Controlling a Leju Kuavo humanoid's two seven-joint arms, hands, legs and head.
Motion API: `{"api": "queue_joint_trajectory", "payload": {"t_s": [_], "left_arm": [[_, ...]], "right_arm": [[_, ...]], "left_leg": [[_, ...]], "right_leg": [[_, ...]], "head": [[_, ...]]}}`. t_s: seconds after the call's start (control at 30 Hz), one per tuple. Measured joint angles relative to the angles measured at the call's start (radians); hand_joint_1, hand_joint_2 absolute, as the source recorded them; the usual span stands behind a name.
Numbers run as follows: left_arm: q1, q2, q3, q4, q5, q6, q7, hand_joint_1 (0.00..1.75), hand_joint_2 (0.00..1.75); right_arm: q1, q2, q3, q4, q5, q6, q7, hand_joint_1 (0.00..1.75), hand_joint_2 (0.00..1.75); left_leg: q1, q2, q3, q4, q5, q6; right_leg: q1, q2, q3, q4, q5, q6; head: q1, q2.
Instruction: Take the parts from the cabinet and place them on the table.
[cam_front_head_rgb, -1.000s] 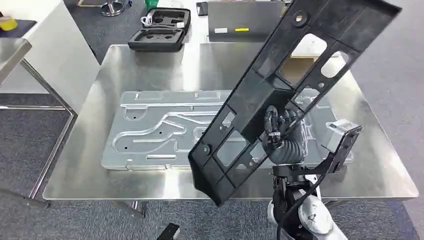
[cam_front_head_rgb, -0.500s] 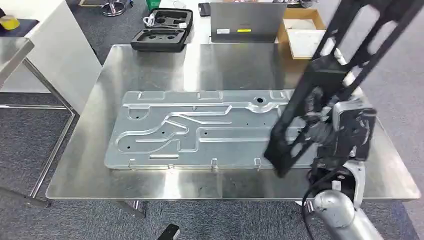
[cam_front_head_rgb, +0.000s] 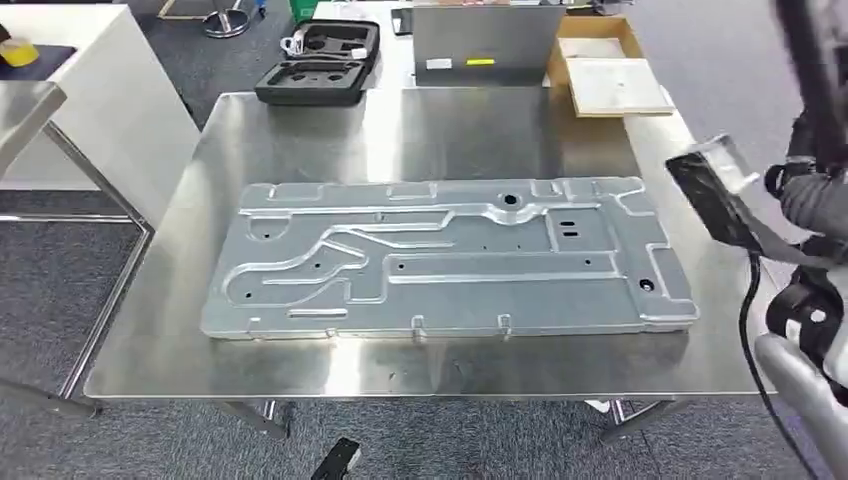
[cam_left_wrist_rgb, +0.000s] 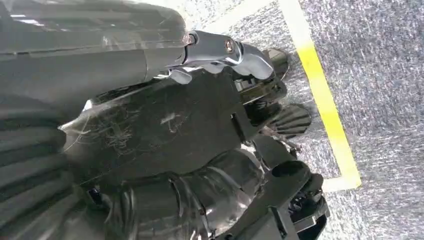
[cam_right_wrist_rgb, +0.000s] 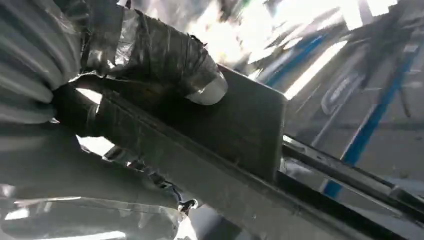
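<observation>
One large stamped metal panel (cam_front_head_rgb: 440, 255) lies flat across the middle of the steel tabletop (cam_front_head_rgb: 300, 130), its long side running left to right. At the picture's right edge the right hand (cam_front_head_rgb: 815, 195) is raised beside the tabletop, and a sliver of the black plastic part (cam_front_head_rgb: 805, 50) rises from it toward the upper corner — off the tabletop, in the air. In the right wrist view the right hand (cam_right_wrist_rgb: 100, 85) grips that black plastic part (cam_right_wrist_rgb: 235, 130): the thick thumb presses on the part's flat face and the part's long edge runs out past the fingers (cam_right_wrist_rgb: 145, 172) — closed on it, holding firm. The left hand (cam_left_wrist_rgb: 165, 165) hangs low over grey carpet with a yellow floor line (cam_left_wrist_rgb: 325, 100); I cannot tell how its fingers lie. Beyond the tabletop sit an open black foam-lined case (cam_front_head_rgb: 320, 62), a grey box (cam_front_head_rgb: 485, 42) with a yellow label, and a shallow cardboard tray (cam_front_head_rgb: 605, 65).
</observation>
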Motion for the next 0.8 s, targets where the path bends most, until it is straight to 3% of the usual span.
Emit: {"api": "queue_joint_trajectory", "payload": {"t_s": [0.07, 0.17, 0.2, 0.23, 0.27, 0.33, 0.37, 0.4, 0.5, 0.53, 0.57, 0.6, 0.67, 0.7, 0.73, 0.77, 0.8], "left_arm": [[-0.001, 0.000, 0.001, 0.000, 0.005, -0.002, -0.006, 0.00, 1.75], [0.000, 0.000, 0.005, 0.000, 0.013, -0.018, -0.014, 0.00, 1.75], [-0.001, 0.000, 0.007, 0.000, 0.013, -0.024, -0.016, 0.00, 1.75], [-0.003, 0.000, 0.008, 0.000, 0.013, -0.027, -0.017, 0.00, 1.75], [-0.005, 0.000, 0.010, 0.000, 0.012, -0.030, -0.018, 0.00, 1.75], [-0.004, 0.000, 0.013, 0.000, 0.009, -0.037, -0.019, 0.00, 1.75], [-0.004, 0.001, 0.014, 0.000, 0.006, -0.039, -0.020, 0.00, 1.75], [-0.007, 0.003, 0.015, 0.000, 0.002, -0.042, -0.020, 0.00, 1.75], [-0.013, 0.003, 0.017, 0.000, -0.009, -0.046, -0.019, 0.00, 1.75], [-0.014, 0.003, 0.017, 0.000, -0.012, -0.046, -0.018, 0.00, 1.75], [-0.016, 0.001, 0.017, 0.000, -0.015, -0.046, -0.016, 0.00, 1.75], [-0.020, 0.000, 0.017, -0.001, -0.019, -0.047, -0.013, 0.00, 1.75], [-0.025, -0.006, 0.018, -0.002, -0.022, -0.048, -0.009, 0.00, 1.75], [-0.025, -0.008, 0.018, -0.002, -0.024, -0.049, -0.007, 0.00, 1.75], [-0.025, -0.008, 0.018, -0.002, -0.028, -0.049, -0.006, 0.00, 1.75], [-0.025, -0.009, 0.018, -0.002, -0.030, -0.049, -0.005, 0.00, 1.75], [-0.025, -0.011, 0.018, -0.002, -0.033, -0.049, -0.004, 0.00, 1.75]], "right_arm": [[-0.046, -0.026, 0.030, 0.001, 0.085, 0.082, -0.040, 1.75, 1.75], [-0.114, -0.063, 0.101, 0.005, 0.188, 0.192, -0.117, 1.75, 1.75], [-0.132, -0.074, 0.139, 0.006, 0.204, 0.232, -0.140, 1.75, 1.75], [-0.153, -0.087, 0.187, 0.010, 0.211, 0.272, -0.161, 1.75, 1.75], [-0.169, -0.097, 0.230, 0.014, 0.213, 0.295, -0.181, 1.75, 1.75], [-0.201, -0.112, 0.312, 0.023, 0.215, 0.327, -0.234, 1.75, 1.75], [-0.213, -0.114, 0.344, 0.031, 0.215, 0.330, -0.260, 1.75, 1.75], [-0.223, -0.115, 0.384, 0.042, 0.216, 0.327, -0.290, 1.75, 1.75], [-0.235, -0.109, 0.504, 0.065, 0.216, 0.288, -0.337, 1.75, 1.75], [-0.241, -0.102, 0.540, 0.071, 0.216, 0.271, -0.345, 1.75, 1.75], [-0.246, -0.091, 0.564, 0.078, 0.216, 0.257, -0.353, 1.75, 1.75], [-0.259, -0.076, 0.592, 0.083, 0.216, 0.245, -0.359, 1.75, 1.75], [-0.274, -0.047, 0.646, 0.106, 0.216, 0.226, -0.372, 1.75, 1.75], [-0.273, -0.032, 0.677, 0.119, 0.217, 0.218, -0.376, 1.75, 1.75], [-0.272, -0.016, 0.703, 0.133, 0.217, 0.209, -0.384, 1.75, 1.75], [-0.269, 0.001, 0.730, 0.150, 0.217, 0.196, -0.393, 1.75, 1.75], [-0.270, 0.021, 0.751, 0.165, 0.217, 0.174, -0.398, 1.75, 1.75]], "left_leg": [[0.003, 0.002, -0.022, 0.045, -0.035, -0.010], [0.004, 0.003, -0.126, 0.262, -0.133, -0.011], [0.003, 0.003, -0.148, 0.305, -0.139, -0.006], [0.000, 0.002, -0.149, 0.303, -0.122, 0.001], [-0.005, 0.002, -0.131, 0.261, -0.089, 0.009], [-0.020, 0.002, -0.047, 0.085, 0.004, 0.028], [-0.030, 0.002, -0.021, 0.019, 0.011, 0.041], [-0.031, 0.002, -0.011, -0.003, 0.008, 0.044], [-0.033, -0.001, -0.009, -0.011, 0.013, 0.047], [-0.024, -0.001, 0.006, -0.038, 0.027, 0.047], [-0.022, -0.001, 0.016, -0.052, 0.035, 0.046], [-0.020, 0.000, 0.020, -0.059, 0.038, 0.050], [-0.019, 0.000, 0.019, -0.059, 0.038, 0.050], [-0.018, 0.000, 0.019, -0.059, 0.036, 0.050], [-0.015, 0.000, 0.019, -0.057, 0.035, 0.048], [-0.012, -0.001, 0.018, -0.053, 0.032, 0.044], [-0.006, -0.002, 0.018, -0.045, 0.027, 0.037]], "right_leg": [[-0.004, -0.003, 0.000, -0.005, 0.004, -0.014], [0.006, -0.007, -0.002, -0.005, 0.004, -0.022], [0.010, -0.007, -0.002, -0.005, 0.003, -0.024], [0.014, -0.007, -0.001, -0.005, 0.003, -0.025], [0.017, -0.007, -0.001, -0.005, 0.003, -0.026], [0.019, -0.007, 0.003, -0.005, 0.001, -0.028], [0.017, -0.008, 0.003, -0.007, 0.001, -0.028], [0.021, -0.008, -0.001, -0.006, 0.003, -0.026], [0.014, -0.013, -0.002, -0.017, 0.011, -0.014], [0.021, -0.013, -0.003, -0.017, 0.008, -0.011], [0.018, -0.012, -0.007, -0.007, -0.001, -0.008], [0.018, -0.012, -0.025, 0.035, -0.028, -0.003], [0.011, -0.012, -0.096, 0.184, -0.091, 0.008], [0.006, -0.012, -0.128, 0.244, -0.108, 0.013], [0.001, -0.012, -0.143, 0.264, -0.101, 0.018], [-0.005, -0.013, -0.132, 0.232, -0.070, 0.023], [-0.011, -0.013, -0.097, 0.160, -0.025, 0.031]], "head": [[-0.005, 0.000], [-0.007, 0.000], [-0.007, 0.000], [-0.006, 0.000], [-0.007, 0.000], [-0.006, 0.000], [-0.006, 0.000], [-0.004, 0.000], [-0.007, 0.000], [-0.007, 0.000], [-0.005, 0.000], [-0.003, 0.000], [-0.003, 0.000], [-0.004, 0.000], [-0.003, 0.000], [-0.003, 0.000], [-0.003, 0.000]]}}
